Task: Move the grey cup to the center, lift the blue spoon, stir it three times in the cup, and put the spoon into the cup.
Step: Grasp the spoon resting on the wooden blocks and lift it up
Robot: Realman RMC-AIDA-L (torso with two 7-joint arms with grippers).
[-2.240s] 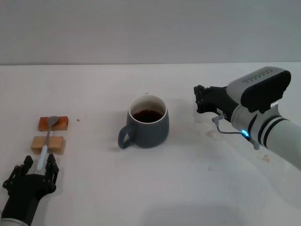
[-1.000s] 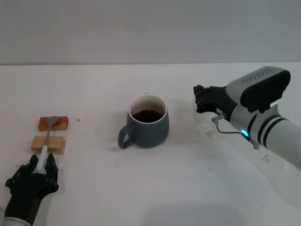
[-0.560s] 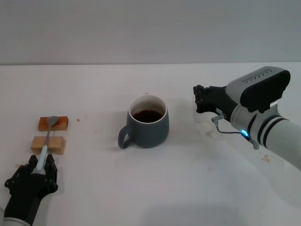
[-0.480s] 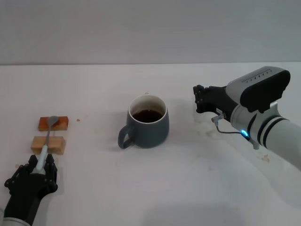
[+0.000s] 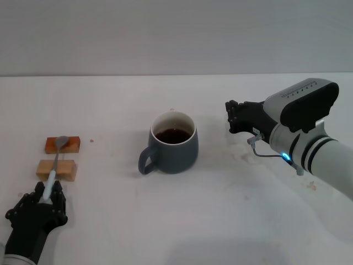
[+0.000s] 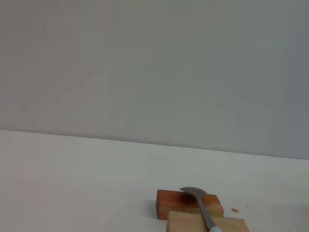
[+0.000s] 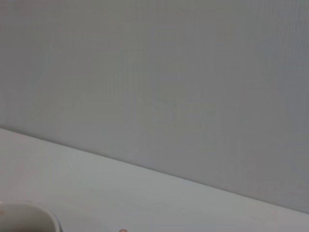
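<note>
Two wooden blocks (image 5: 59, 156) at table's (image 5: 220, 221) left side carry blue spoon (image 5: 55, 163), bowl on far block, handle across near one. Left gripper (image 5: 47, 194) low at handle's end, fingers spread either side of it, not visibly clamped. Grey cup (image 5: 172, 142) at centre, dark liquid inside, handle toward robot's left. Right gripper (image 5: 233, 117) hovers right of cup, apart from it; finger state cannot be told.

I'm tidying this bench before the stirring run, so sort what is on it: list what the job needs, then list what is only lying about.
Needed for the job:
- grey cup, holding dark liquid, mid-table
- blue spoon, lying across the blocks
- left gripper, at the spoon's handle end
- right gripper, to the right of the cup

Lying about:
- two wooden blocks, under the spoon
</note>
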